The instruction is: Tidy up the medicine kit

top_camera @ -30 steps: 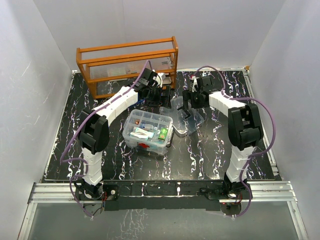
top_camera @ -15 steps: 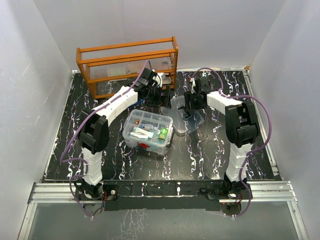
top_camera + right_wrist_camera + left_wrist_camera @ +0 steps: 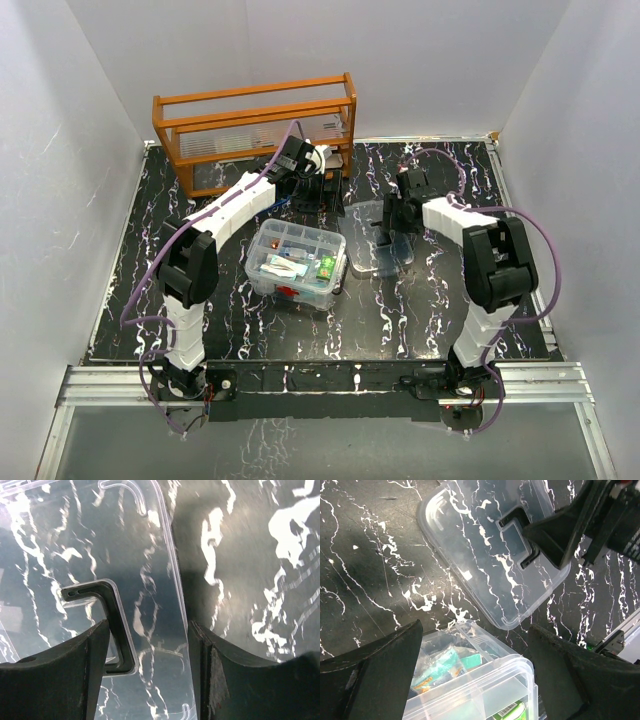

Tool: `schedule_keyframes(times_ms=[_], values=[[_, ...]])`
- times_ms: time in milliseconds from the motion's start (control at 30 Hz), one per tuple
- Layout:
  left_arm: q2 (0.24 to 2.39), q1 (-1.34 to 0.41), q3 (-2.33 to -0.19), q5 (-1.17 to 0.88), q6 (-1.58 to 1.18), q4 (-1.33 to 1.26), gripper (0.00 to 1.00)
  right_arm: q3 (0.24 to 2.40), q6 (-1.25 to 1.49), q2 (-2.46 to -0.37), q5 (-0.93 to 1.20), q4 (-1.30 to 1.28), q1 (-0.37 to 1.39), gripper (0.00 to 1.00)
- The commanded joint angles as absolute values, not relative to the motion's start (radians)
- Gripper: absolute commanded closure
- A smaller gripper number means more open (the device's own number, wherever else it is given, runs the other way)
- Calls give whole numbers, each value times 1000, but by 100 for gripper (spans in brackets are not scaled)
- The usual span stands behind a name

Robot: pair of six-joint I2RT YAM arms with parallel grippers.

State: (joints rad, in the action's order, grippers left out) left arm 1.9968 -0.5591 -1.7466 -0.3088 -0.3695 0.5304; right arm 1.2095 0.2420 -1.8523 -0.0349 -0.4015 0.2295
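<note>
Top view: the clear rectangular plastic box (image 3: 315, 297) with the red latch sits mid-way across the black marbled table (image 3: 420, 310), with bare surface on its near and left sides. The orange wooden rack (image 3: 255, 105) lines the far edge. The clear flat lid (image 3: 395, 250) lies just right of the box; a second ago it was tilted up and farther back.

Left wrist: the left gripper (image 3: 476, 625) hangs spread wide and empty over the box's corner.

Right wrist: the right gripper (image 3: 148, 625) straddles the dark handle (image 3: 117, 625) and the lid's edge. Whether it pinches them, I cannot tell.
</note>
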Motion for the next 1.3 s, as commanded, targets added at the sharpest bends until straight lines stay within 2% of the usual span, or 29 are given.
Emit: schedule_keyframes(times_ms=[0, 133, 233, 367, 500, 600, 933, 1200, 1267], values=[[1968, -554, -1782, -359, -395, 519, 15, 1088, 356, -1754, -179, -454, 225, 52], [1998, -555, -1792, -407, -431, 480, 15, 1039, 341, -1717, -130, -400, 207, 37], [2032, -555, -1809, -422, -459, 462, 15, 1057, 300, -1734, -85, -387, 192, 35], [2086, -554, -1843, -433, -495, 450, 15, 1069, 282, -1786, -32, -387, 164, 41], [2129, -555, -1846, -421, -528, 418, 15, 1052, 288, -1783, -28, -369, 151, 56], [2158, -554, -1848, -409, -538, 406, 15, 1047, 304, -1769, -39, -350, 151, 63], [2195, -555, -1823, -449, -547, 345, 15, 985, 382, -1629, 3, -198, 116, 73], [2238, -555, -1838, -499, -580, 318, 16, 971, 391, -1598, 111, -155, 58, 75], [2244, -554, -1849, -442, -589, 340, 16, 976, 380, -1607, 127, -159, 58, 73]])
